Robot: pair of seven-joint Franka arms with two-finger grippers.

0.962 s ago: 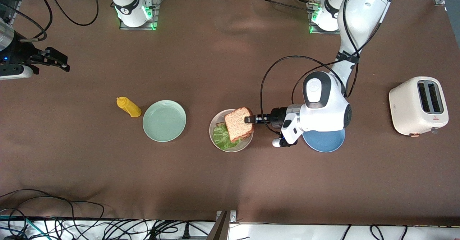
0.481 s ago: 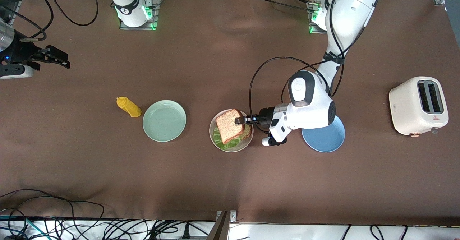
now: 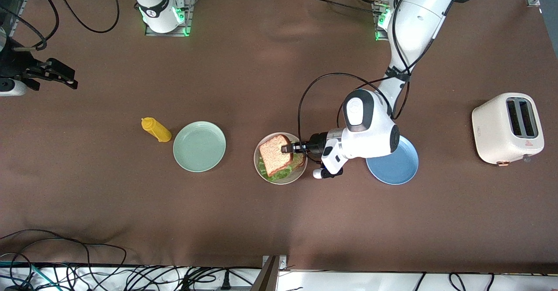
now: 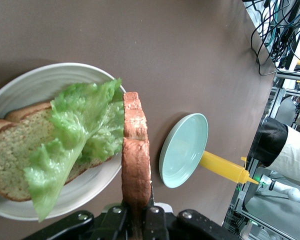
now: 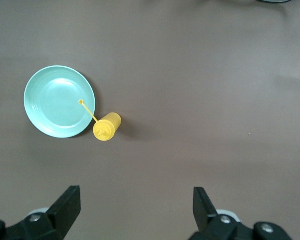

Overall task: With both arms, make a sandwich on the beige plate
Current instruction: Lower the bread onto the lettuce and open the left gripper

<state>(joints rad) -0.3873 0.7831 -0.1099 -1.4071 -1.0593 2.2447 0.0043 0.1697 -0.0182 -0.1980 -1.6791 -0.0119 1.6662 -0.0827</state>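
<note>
Left tool [image 3: 291, 148] is clamped on the top bread slice [image 3: 274, 153], holding it tilted over the lettuce [image 4: 75, 140] and bottom slice [image 4: 17, 150] on the beige plate [image 3: 301, 169], mid-worktop. Right tool [image 3: 52, 74] waits, fingers spread, above the worktop's right-arm end.

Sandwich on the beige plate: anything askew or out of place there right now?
Yes. The top bread slice is gripped on edge in the left gripper, not flat on the lettuce. The lettuce droops over the beige plate rim, off the bottom slice. The right gripper waits open.
</note>
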